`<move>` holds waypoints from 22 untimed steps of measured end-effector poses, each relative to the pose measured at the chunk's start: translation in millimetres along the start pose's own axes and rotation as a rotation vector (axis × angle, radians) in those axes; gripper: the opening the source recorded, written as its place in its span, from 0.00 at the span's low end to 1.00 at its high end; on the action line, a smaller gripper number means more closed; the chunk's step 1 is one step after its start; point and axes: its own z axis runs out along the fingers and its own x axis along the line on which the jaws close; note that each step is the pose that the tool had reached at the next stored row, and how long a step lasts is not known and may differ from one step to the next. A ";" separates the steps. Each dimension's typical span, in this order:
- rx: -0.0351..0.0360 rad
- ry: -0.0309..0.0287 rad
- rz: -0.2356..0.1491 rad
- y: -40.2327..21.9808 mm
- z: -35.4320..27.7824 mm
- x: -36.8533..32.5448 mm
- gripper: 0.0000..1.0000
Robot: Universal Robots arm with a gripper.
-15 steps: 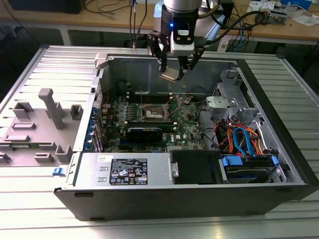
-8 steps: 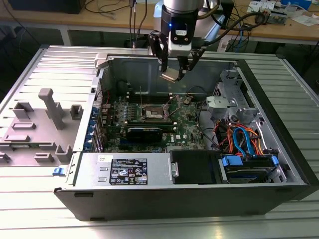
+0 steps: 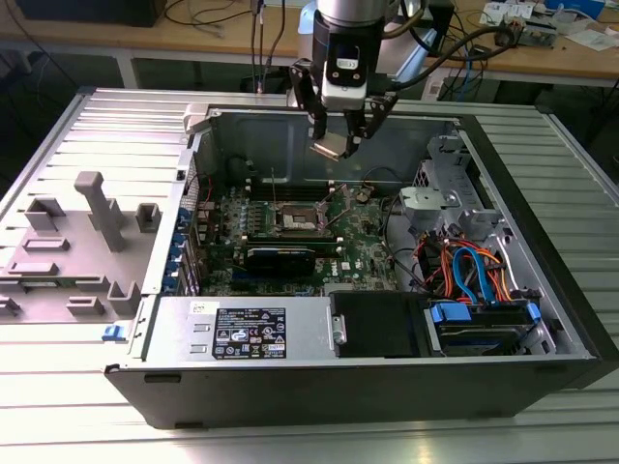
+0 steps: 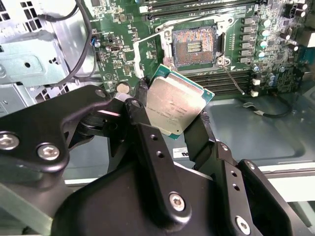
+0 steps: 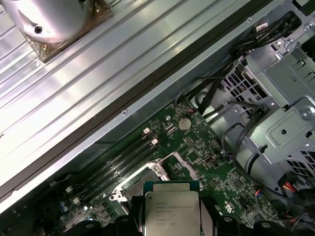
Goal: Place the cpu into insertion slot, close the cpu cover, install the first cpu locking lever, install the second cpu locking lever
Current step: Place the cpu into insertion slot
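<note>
The claw [image 3: 332,147] clamps the chip [image 4: 176,105] by opposite edges high over the bare socket [image 4: 194,46], toward the far side of the computer case [image 3: 338,396], seemingly keeping its underside free for seating.

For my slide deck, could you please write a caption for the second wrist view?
Gripper holds the cpu clear of the green motherboard, whose insertion slot lies exposed and empty.

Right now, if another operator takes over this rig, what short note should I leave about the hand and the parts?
Hand: shut on the cpu, gripped by its edges, raised over the open computer case.
Insertion slot: empty, contact field exposed, on the motherboard, apart from the cpu.
Done: cpu is picked up.
Left: every step from seating the cpu onward.
</note>
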 end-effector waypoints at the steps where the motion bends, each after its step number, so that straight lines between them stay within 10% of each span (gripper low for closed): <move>1: -0.0001 -0.0004 0.005 0.0 0.0 0.0 0.54; 11: -0.0002 -0.0007 0.009 0.0 0.0 0.0 0.54; 22: -0.0020 -0.0092 0.114 0.0 0.7 0.0 0.54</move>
